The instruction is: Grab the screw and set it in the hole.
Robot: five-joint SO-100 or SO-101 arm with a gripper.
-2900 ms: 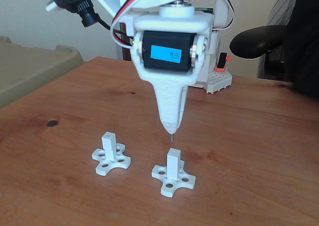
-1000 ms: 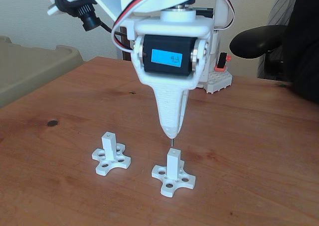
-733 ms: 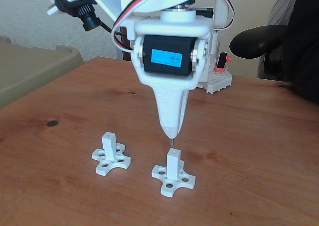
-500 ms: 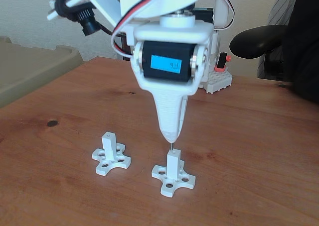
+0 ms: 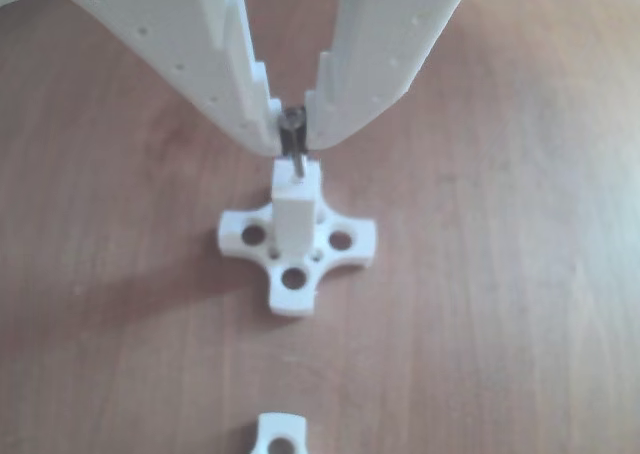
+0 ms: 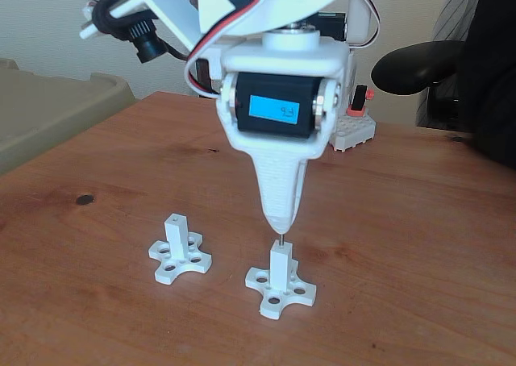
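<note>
My white gripper points straight down over the right-hand white post with a cross-shaped base. It is shut on the screw, a thin grey shaft hanging from the fingertips. In the other view, the gripper pinches the screw's head, and the shaft runs down to the square top face of the post. The screw's tip meets that face where the hole is; the tip covers the hole itself. A second post stands to the left, its own pinhole showing on top.
A beige bin sits at the table's left edge. A white block with a red part stands behind the arm, and a black chair is at the right. Part of the second cross base shows at the bottom edge.
The gripper has come down with the screw. The gap between the screw's tip and the right post's top has closed, and the tip now touches it. The wrist shifted slightly right.
</note>
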